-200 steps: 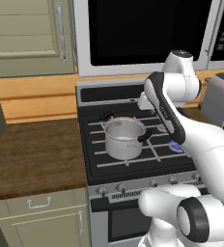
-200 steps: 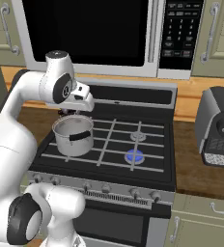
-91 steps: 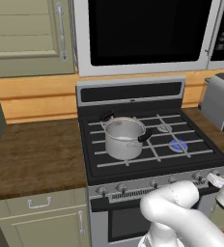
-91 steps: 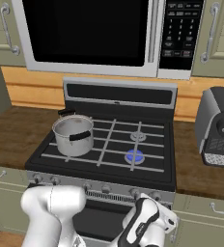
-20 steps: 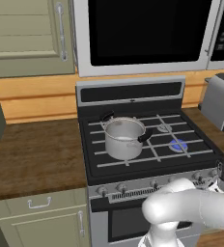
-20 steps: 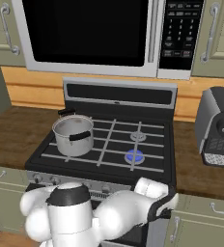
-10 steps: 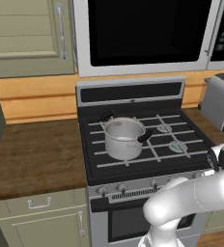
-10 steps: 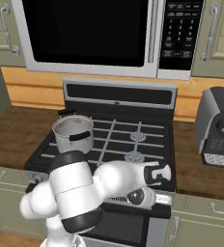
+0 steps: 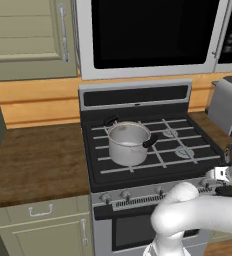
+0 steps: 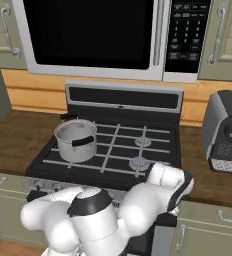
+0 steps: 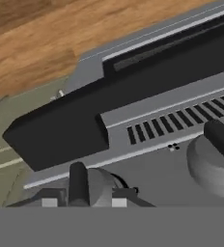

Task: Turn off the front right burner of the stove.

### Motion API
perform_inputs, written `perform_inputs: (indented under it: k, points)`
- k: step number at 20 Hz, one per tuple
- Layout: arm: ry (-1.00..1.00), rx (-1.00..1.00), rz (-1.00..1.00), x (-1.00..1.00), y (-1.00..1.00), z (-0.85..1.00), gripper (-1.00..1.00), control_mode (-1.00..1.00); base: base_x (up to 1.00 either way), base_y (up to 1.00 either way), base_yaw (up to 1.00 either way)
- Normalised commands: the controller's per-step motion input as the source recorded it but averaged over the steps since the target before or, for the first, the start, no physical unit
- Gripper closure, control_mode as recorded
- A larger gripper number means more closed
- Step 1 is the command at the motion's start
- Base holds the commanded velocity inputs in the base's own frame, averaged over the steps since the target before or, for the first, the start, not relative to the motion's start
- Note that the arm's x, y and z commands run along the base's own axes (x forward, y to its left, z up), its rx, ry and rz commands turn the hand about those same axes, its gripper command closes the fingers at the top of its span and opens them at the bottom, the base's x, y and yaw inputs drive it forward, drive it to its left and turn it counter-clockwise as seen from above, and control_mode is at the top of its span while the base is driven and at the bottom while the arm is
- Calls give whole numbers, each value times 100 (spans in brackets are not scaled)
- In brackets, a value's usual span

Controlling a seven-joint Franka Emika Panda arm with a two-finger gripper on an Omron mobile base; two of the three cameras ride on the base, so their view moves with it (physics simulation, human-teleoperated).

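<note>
Up close, through the hand view, we see a knob (image 11: pixel 87 185) wedged at the gripper (image 11: pixel 80 201), though whether its fingers clasp it we cannot tell. From the base views we find the front right burner (image 9: pixel 184 152) unlit on the stove (image 10: pixel 123 97), right of the pot (image 9: pixel 128 143); its contents we cannot make out.
</note>
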Motion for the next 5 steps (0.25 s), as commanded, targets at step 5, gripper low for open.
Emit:
perform_inputs:
  k: [5]
  points:
    - [-1, 4, -6, -10, -10, 0, 100, -100, 0, 0, 0]
